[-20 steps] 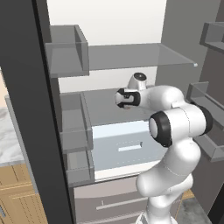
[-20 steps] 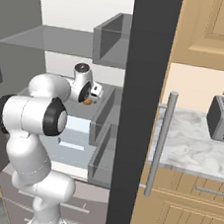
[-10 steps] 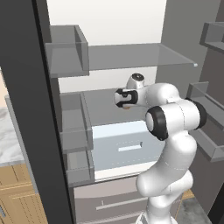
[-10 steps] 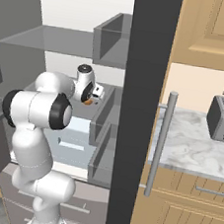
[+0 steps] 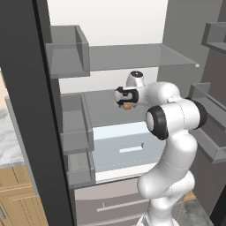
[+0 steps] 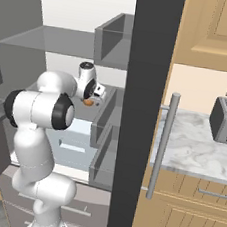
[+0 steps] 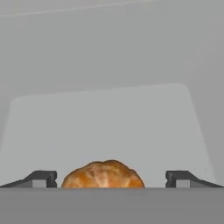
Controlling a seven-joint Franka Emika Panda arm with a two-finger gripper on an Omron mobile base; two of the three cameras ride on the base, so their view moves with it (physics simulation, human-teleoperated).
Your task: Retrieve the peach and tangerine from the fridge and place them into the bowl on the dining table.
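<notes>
Inside the open fridge [image 5: 132, 57], on the grey shelf [image 5: 103, 103], the tangerine [image 7: 103, 175] now sits between the hand's [image 7: 111, 178] wide-apart fingers; the arm has edged in closer, so closing on the fruit looks next.

Glossy white arm [image 5: 170, 176] here, built of fat rounded segments with black rings at the joints and a round dark-rimmed cap up top. The gripper [image 5: 125, 96] is a white block with black trim, and its two small fingertips [image 7: 41, 178] look charcoal with lighter grey faces.
</notes>
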